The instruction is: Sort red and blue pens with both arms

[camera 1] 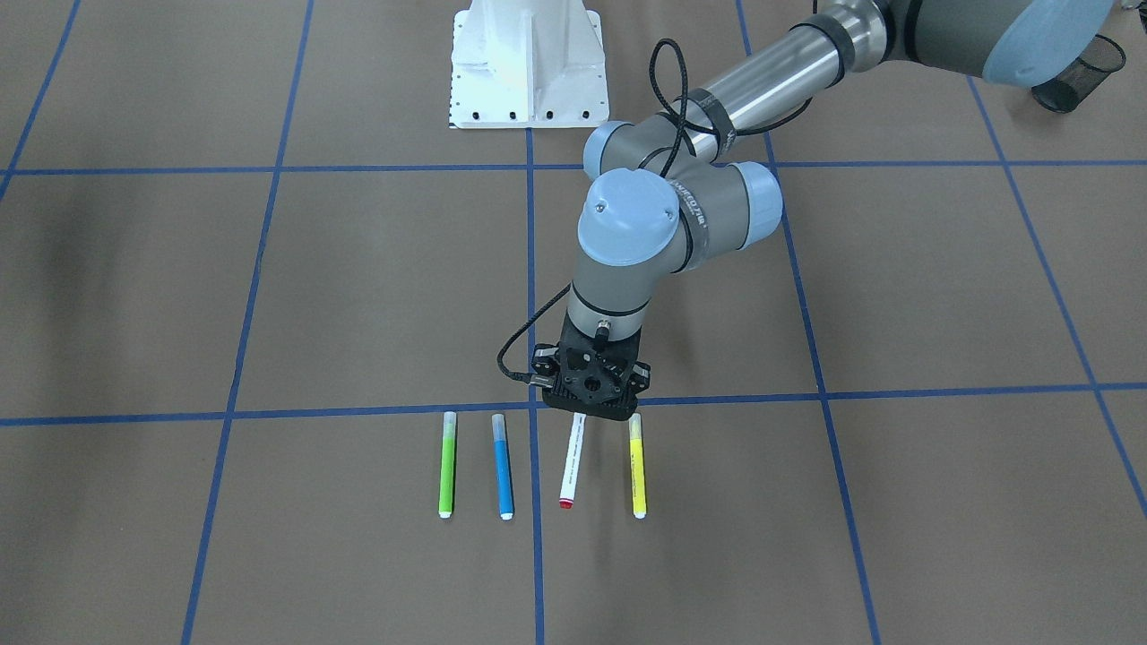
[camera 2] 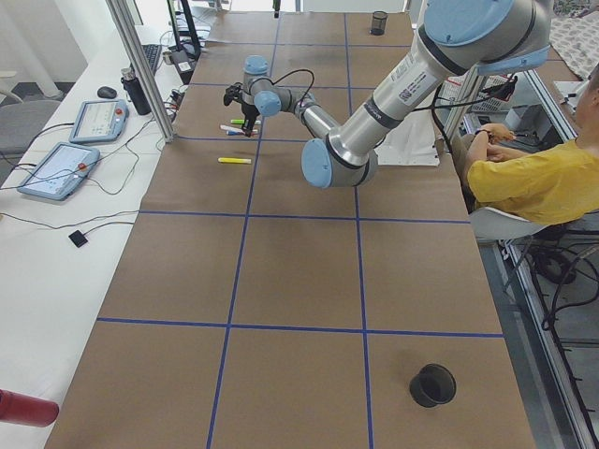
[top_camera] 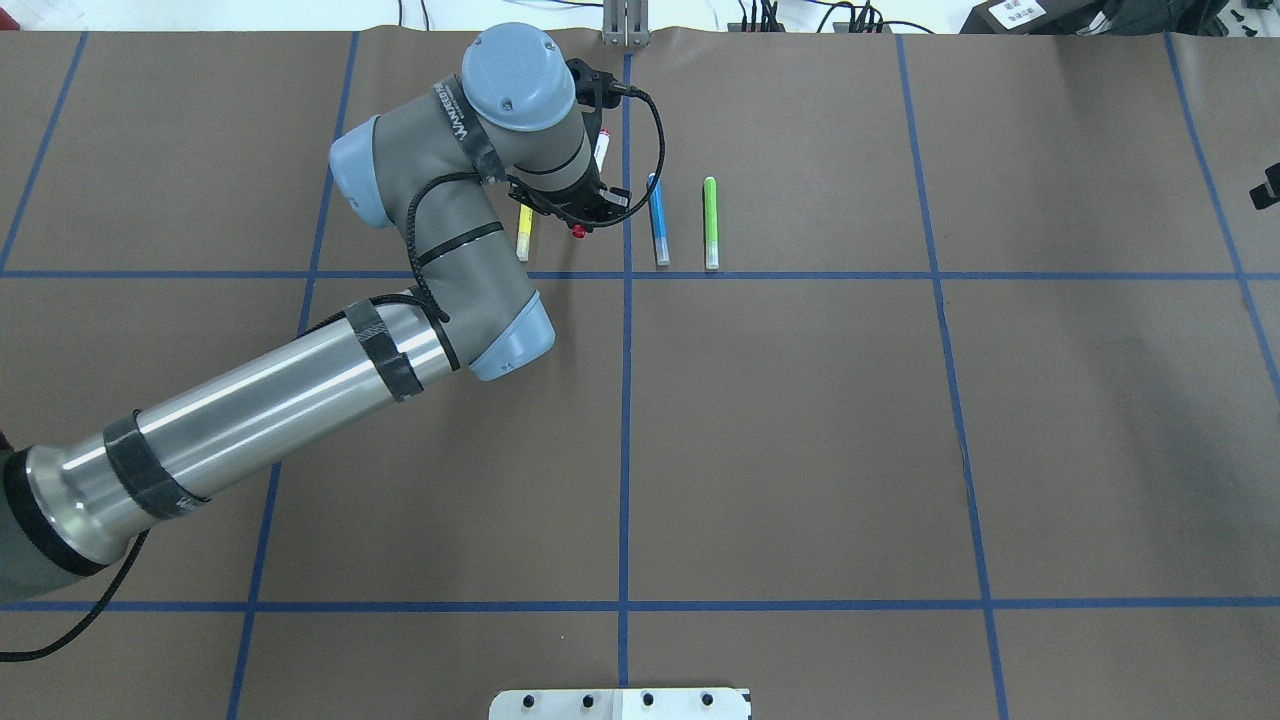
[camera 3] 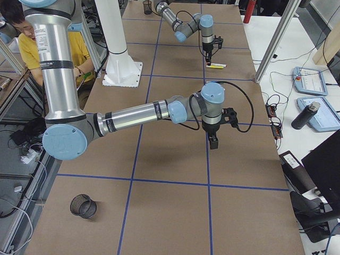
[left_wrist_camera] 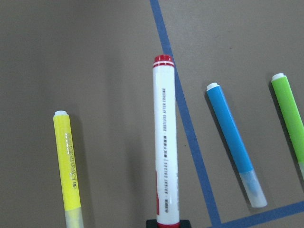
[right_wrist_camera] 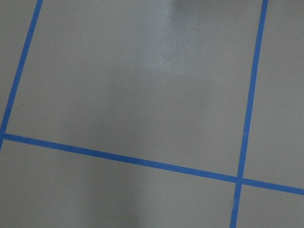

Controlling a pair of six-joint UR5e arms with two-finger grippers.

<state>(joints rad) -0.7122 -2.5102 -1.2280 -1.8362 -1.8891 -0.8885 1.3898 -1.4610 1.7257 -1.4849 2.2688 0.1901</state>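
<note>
- Yellow pen point(top_camera: 524, 232): lies flat on the tabletop point(top_camera: 800, 450), just beside the red pen on the robot's left. It is not part of the sort. A sideways sweep of the held pen could knock it out of line.
- Red pen point(left_wrist_camera: 165, 142): sits between the yellow and blue pens, and the left fingers point(left_wrist_camera: 185, 224) appear to pinch it at its cap end. In the wrist view it looms larger than its neighbours, so it is probably off the tabletop. Most of the barrel sticks out past the grip. A quick turn could make it pivot or slip free.
- Blue pen point(left_wrist_camera: 232, 137): lies untouched just across the tape line point(left_wrist_camera: 187, 128) from the red pen. A dropped red pen could roll against it.
- Green pen point(left_wrist_camera: 289, 114): lies close beside the blue pen. A wide or off-centre grasp could catch it instead.
- Right fingers point(camera 3: 213, 141): hang well apart from the pens, over bare tabletop. They are spread. If both arms converge on the row, they could collide.
</note>
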